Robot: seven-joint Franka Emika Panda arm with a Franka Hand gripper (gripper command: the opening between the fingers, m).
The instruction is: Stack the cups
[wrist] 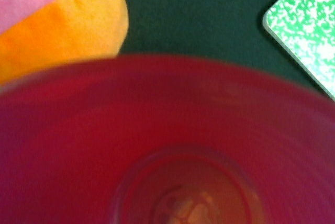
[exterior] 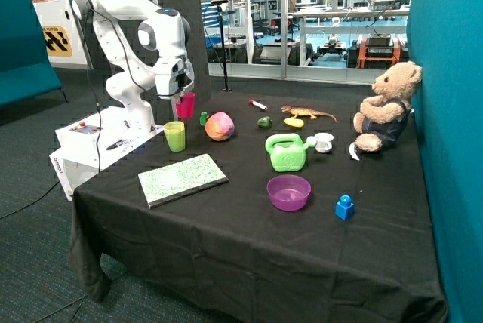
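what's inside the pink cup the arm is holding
Nothing loose shows inside the pink cup: the wrist view looks straight down to its round base. The gripper holds it raised above the table, near the green cup. The cloth under it is hidden.

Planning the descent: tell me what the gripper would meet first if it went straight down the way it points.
The gripper holds the magenta-pink plastic cup, so that cup would probably land first on the bare black tablecloth, just beyond the green-yellow cup; depth is unclear.
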